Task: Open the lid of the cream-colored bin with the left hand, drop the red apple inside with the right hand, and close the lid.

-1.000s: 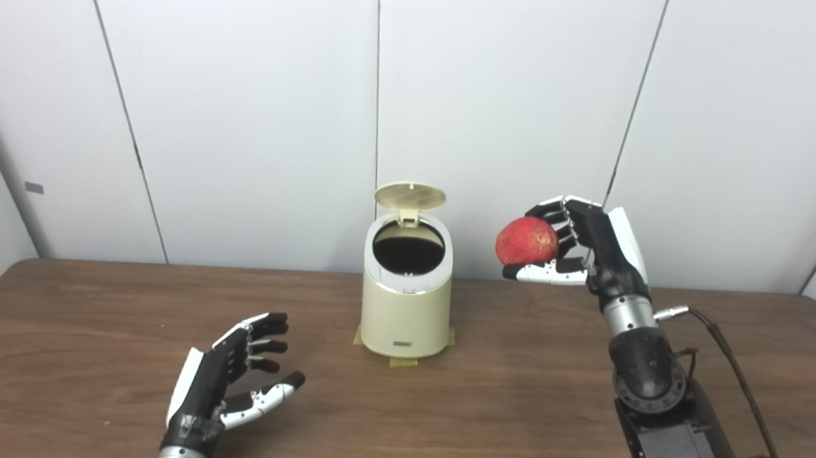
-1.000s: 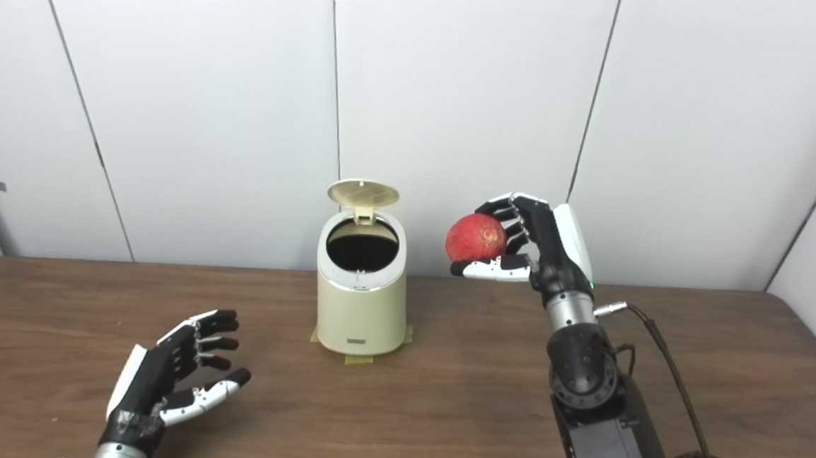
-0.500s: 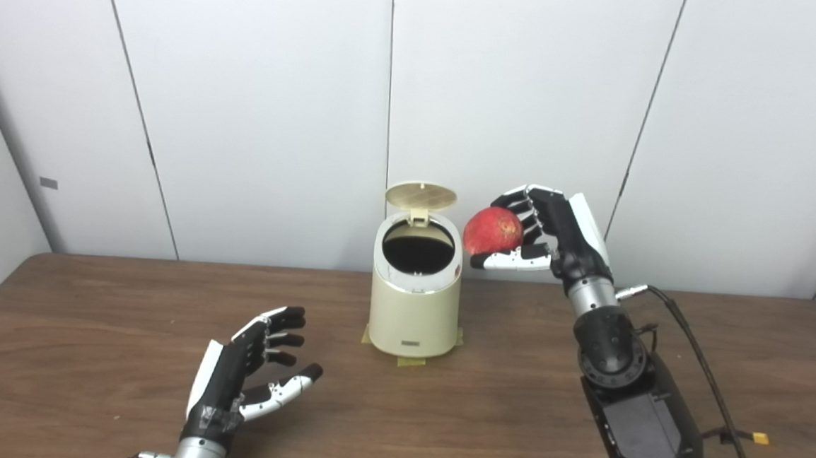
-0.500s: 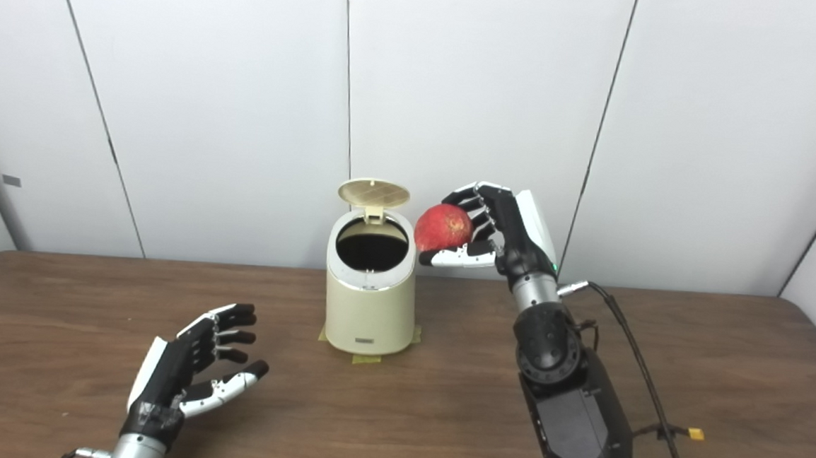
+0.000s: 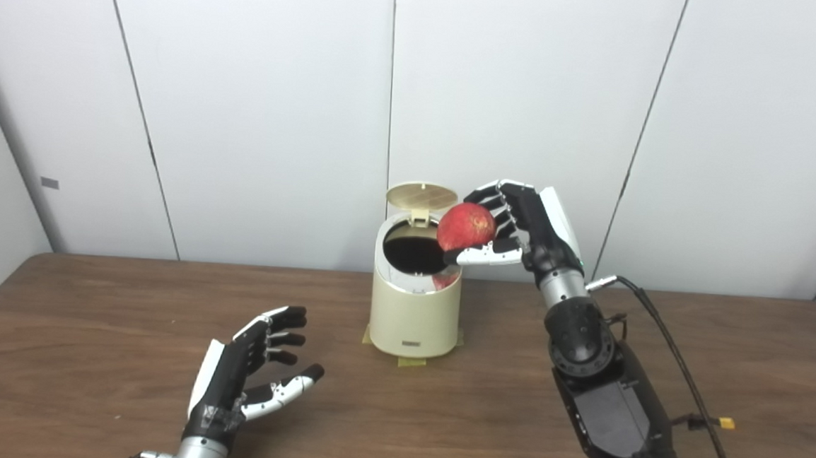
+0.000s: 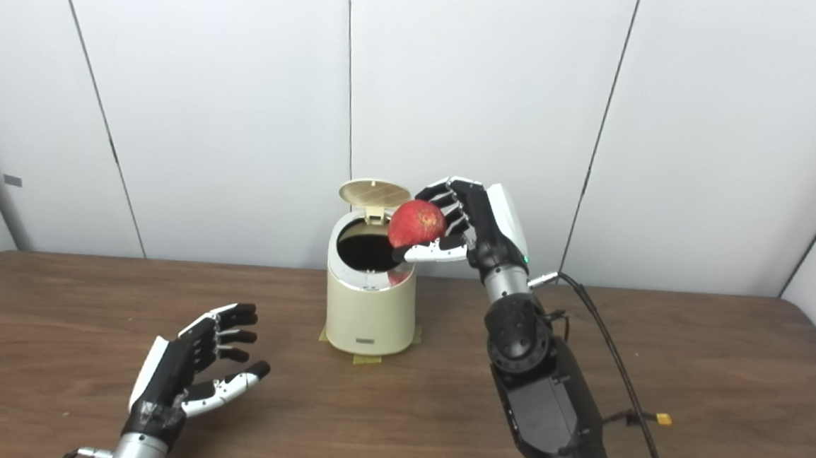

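Note:
The cream-colored bin (image 5: 413, 318) stands at the back middle of the table, its round lid (image 5: 421, 195) flipped up and the dark opening showing. My right hand (image 5: 521, 229) is shut on the red apple (image 5: 466, 227) and holds it over the right rim of the opening. The same hand (image 6: 476, 222) and apple (image 6: 417, 224) show in the right eye view. My left hand (image 5: 247, 375) is open and empty, low over the table to the front left of the bin.
The bin stands on yellow tape patches (image 5: 410, 360) on the brown wooden table (image 5: 89, 351). A black cable (image 5: 682, 373) runs from my right wrist down to the table at the right. White wall panels (image 5: 245, 106) stand right behind the bin.
My right hand has carried the apple leftward from beside the bin to over the right rim of its opening. The left hand has stayed in place. The camera shifted slightly.

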